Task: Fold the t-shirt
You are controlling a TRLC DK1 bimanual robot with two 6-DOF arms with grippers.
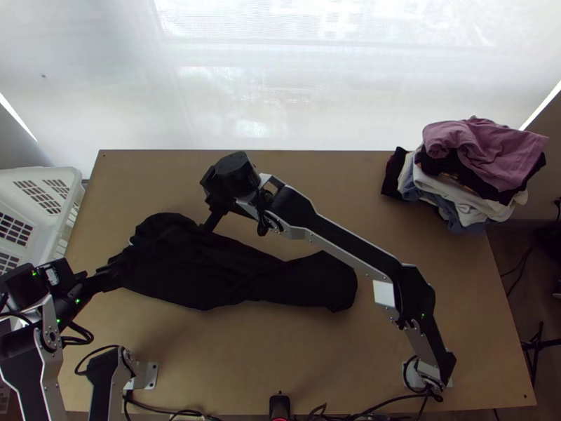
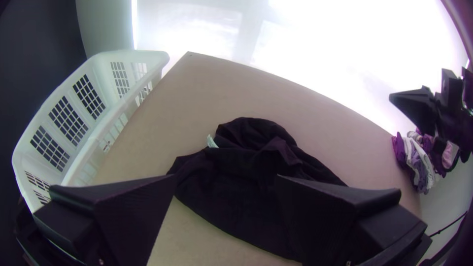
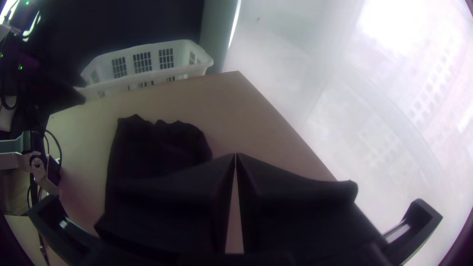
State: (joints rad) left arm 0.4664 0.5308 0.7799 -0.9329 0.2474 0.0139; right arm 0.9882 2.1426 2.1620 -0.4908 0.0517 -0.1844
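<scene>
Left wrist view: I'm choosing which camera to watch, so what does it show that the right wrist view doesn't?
Left wrist view alone: the pile of clothes beyond the right gripper, and a small pale patch at the black t-shirt's edge.
Right wrist view alone: a silver-grey link of the left arm, with a dark cable looping beside it.
Both: the black t-shirt, the table and the white basket.

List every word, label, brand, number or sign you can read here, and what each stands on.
No text can be read.
Small white tag, apparently a label, on the black t-shirt: too small to make out.
Pale sticker on the left arm, near its pincer: too small and blurred to read.
</scene>
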